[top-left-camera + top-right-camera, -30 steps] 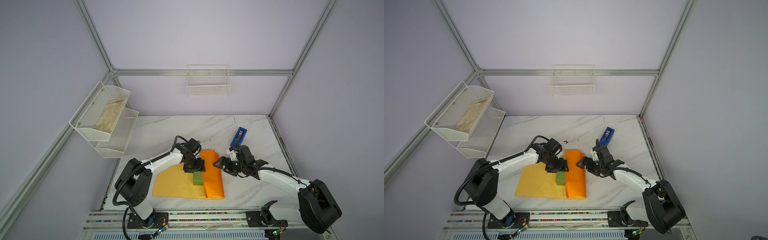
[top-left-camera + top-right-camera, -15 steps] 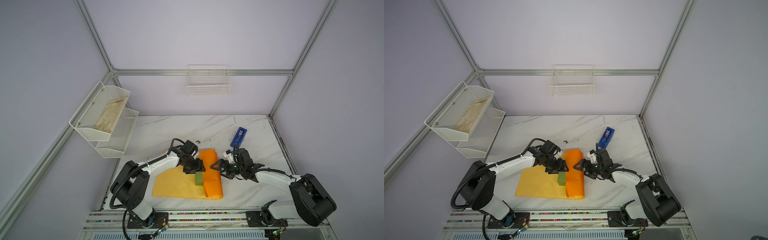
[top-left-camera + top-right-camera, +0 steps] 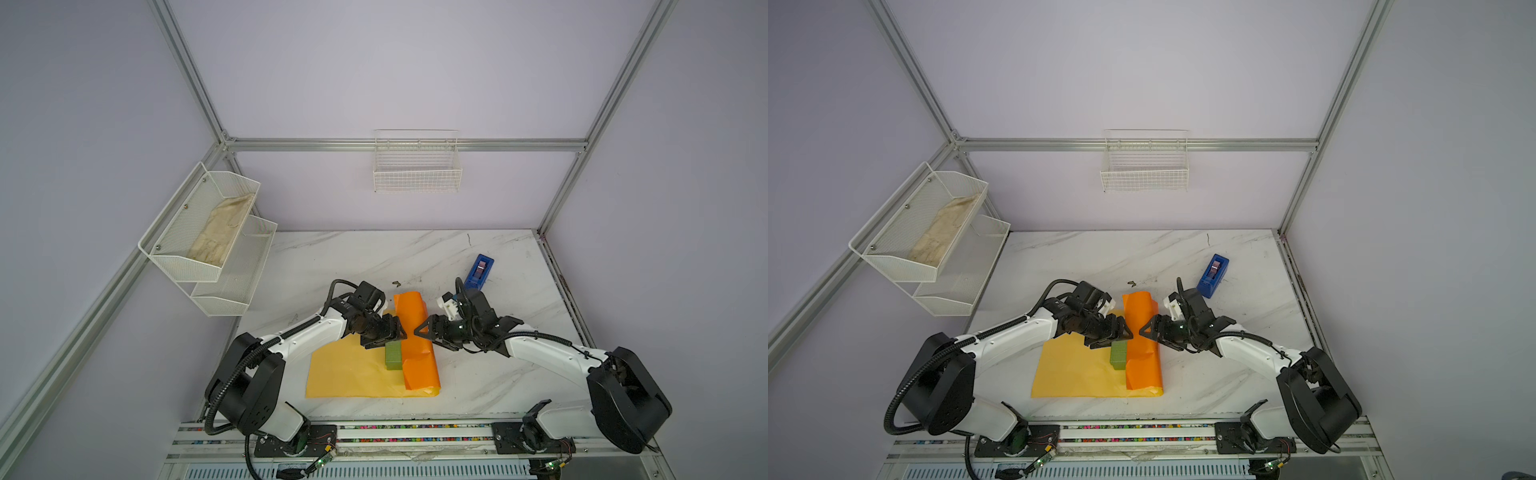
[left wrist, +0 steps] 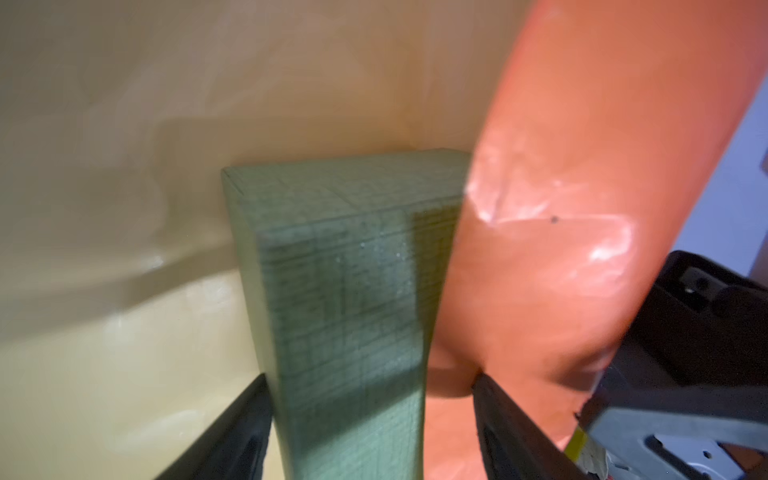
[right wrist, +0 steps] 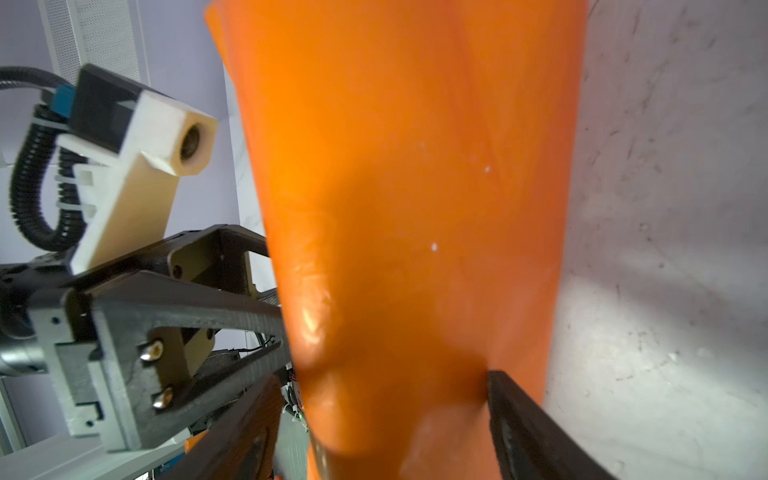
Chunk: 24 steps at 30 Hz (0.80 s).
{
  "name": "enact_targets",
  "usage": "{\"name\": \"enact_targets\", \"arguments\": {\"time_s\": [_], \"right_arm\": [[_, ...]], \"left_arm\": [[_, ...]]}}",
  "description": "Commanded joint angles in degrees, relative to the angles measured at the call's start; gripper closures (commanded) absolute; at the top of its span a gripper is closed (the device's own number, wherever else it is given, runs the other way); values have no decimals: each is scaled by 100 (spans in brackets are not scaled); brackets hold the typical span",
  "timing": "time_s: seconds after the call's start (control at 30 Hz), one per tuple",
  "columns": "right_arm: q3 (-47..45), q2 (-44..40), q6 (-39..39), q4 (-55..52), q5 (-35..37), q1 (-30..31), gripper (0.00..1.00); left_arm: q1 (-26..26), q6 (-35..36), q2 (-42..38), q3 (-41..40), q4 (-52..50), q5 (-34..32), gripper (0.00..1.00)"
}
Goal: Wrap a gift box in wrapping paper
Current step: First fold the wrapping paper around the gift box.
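The olive-green gift box (image 3: 392, 355) (image 3: 1118, 355) stands on the yellow wrapping paper (image 3: 349, 374) (image 3: 1075, 374). The paper's right part is folded back as a glossy orange flap (image 3: 417, 345) (image 3: 1142, 345) against the box. My left gripper (image 3: 390, 334) (image 4: 370, 376) is open and straddles the box (image 4: 345, 270). One of its fingers lies along the box's side. The other dents the orange flap (image 4: 561, 166). My right gripper (image 3: 417, 332) (image 5: 382, 376) comes from the right, jaws wide, with the puffy orange fold (image 5: 407, 187) between its fingers.
A blue tape dispenser (image 3: 478, 272) (image 3: 1212, 276) lies behind the right arm on the marble table (image 3: 353, 257). A white mesh rack (image 3: 174, 249) with a beige cloth hangs on the left wall. A wire basket (image 3: 417, 183) hangs on the back wall.
My right gripper has moved left onto the orange flap and its jaws have narrowed around the fold. The left gripper has shifted slightly at the box. The box has stayed put.
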Motion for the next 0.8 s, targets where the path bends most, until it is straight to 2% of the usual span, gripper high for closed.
{"name": "enact_targets", "arguments": {"time_s": [0.0,0.1,0.27,0.47,0.63,0.77], "right_arm": [[221,12,-70,-333,267,151,24],[407,226,-162,-578,484,241,26],[567,379,-221,-691,609,329,29],[653,432,-153,-647,631,390,34],[765,512,-191,-771,707,444,35],[897,559,-244,-890,803,510,35]], "left_arm": [[103,-9,-376,-190,129,68,25],[197,58,-677,-139,-129,-126,20],[258,272,-653,-14,-588,-288,17],[272,292,-504,-156,-448,-74,18],[258,271,-266,-286,-136,243,23],[216,243,-279,-365,127,435,20]]}}
